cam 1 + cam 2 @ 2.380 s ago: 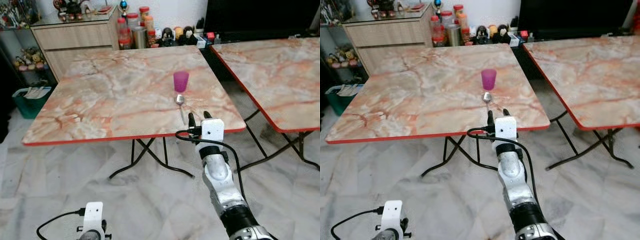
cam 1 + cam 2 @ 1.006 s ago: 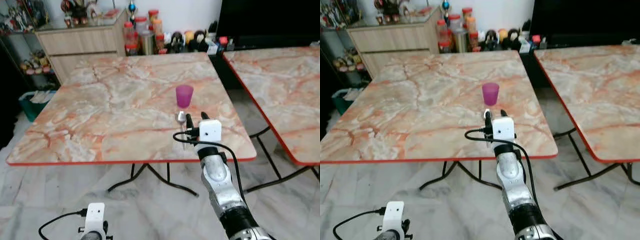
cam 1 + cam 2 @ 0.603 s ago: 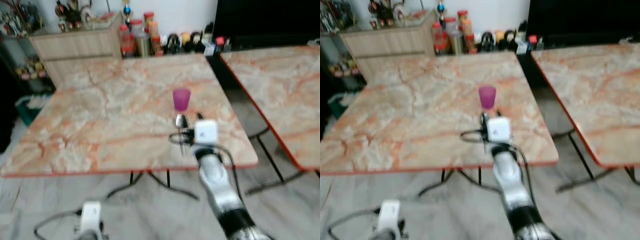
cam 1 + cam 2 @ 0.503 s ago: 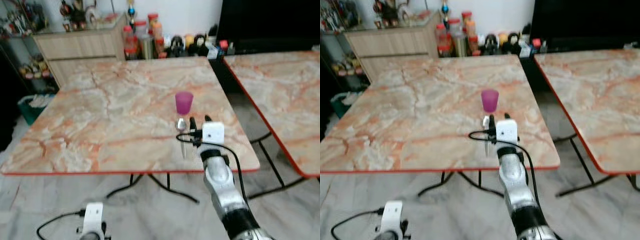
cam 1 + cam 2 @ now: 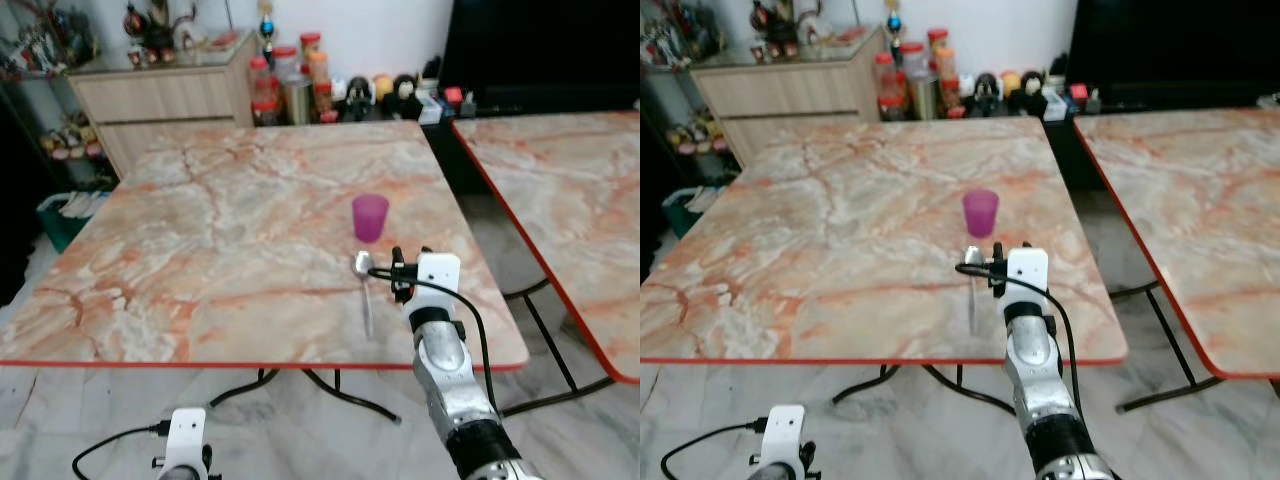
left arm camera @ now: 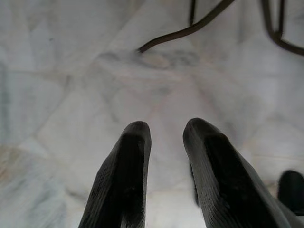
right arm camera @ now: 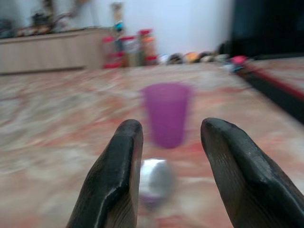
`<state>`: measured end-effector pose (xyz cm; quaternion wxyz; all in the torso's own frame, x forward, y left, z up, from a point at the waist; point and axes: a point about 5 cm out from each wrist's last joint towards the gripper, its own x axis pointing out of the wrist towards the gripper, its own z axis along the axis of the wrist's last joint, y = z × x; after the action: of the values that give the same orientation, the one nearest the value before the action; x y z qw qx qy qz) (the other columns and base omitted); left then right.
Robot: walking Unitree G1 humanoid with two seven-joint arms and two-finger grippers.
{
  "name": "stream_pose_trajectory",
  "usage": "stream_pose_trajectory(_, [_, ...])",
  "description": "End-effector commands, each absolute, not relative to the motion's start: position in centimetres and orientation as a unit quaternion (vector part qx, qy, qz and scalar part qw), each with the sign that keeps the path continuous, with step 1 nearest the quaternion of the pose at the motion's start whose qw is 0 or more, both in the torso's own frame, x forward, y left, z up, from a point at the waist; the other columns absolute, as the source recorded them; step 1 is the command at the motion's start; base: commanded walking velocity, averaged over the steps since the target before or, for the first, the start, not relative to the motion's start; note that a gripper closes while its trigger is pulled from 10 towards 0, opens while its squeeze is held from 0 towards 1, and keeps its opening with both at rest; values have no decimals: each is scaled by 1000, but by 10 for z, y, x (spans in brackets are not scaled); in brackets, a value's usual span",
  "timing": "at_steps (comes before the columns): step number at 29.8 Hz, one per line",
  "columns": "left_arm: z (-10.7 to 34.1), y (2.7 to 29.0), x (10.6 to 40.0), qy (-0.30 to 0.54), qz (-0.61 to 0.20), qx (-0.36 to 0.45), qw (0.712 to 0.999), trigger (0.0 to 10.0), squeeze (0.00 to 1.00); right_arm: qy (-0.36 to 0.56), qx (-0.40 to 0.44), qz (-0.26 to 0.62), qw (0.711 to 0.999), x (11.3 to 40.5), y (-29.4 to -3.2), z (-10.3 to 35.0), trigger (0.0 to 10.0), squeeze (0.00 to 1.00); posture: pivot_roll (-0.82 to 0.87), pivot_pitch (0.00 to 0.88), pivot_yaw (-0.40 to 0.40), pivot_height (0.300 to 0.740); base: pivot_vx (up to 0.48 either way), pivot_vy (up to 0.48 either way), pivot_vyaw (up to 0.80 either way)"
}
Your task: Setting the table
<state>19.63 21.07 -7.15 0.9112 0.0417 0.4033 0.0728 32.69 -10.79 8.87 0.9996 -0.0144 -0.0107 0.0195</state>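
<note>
Over the near edge of the marble-patterned worktop (image 5: pixel 200 230) sits the right tool (image 5: pixel 404 273), its two black fingers spread apart with nothing between them. Just beside it, on its left, lies the spoon (image 5: pixel 364 290), bowl pointing away toward the far side, handle running back toward the red-trimmed front edge. The wrist camera looks straight down the right tool's fingers (image 7: pixel 118 180) and catches the spoon's shiny bowl low in the gap, blurred, not gripped. Behind the spoon stands the purple cup (image 5: pixel 369 217), upright, close to the spoon's bowl but apart from it, and centred between the fingers in the wrist view.

Down low, the left tool (image 6: pixel 164 142) hangs over the pale marble floor (image 6: pixel 71 95), fingers slightly parted and holding nothing, with dark table legs (image 6: pixel 190 28) crossing the floor beyond it. Its white wrist block shows at the bottom of the head view.

Off to the right stands a second worktop (image 5: pixel 560 190) of the same pattern, well apart from the cup. At the back, a wooden cabinet (image 5: pixel 170 100) and a row of jars and bottles (image 5: pixel 300 85) line the wall.
</note>
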Motion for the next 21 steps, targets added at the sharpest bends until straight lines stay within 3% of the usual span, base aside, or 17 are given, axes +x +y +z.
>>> stream_pose_trajectory(1, [-71,212,198,404,76,42,911,10000,0,-12,-17,24,1000,330,-107,92,10000,0,-1,0,53,740,289,0,0])
stream_pose_trajectory(10, [-71,210,198,405,73,44,911,10000,0,-7,-19,34,999,330,-104,91,10000,0,-6,0,51,740,278,0,0])
stream_pose_trajectory(21, [-71,209,198,407,72,44,909,10000,0,55,-50,60,995,328,-96,73,10000,0,3,0,45,740,0,0,0])
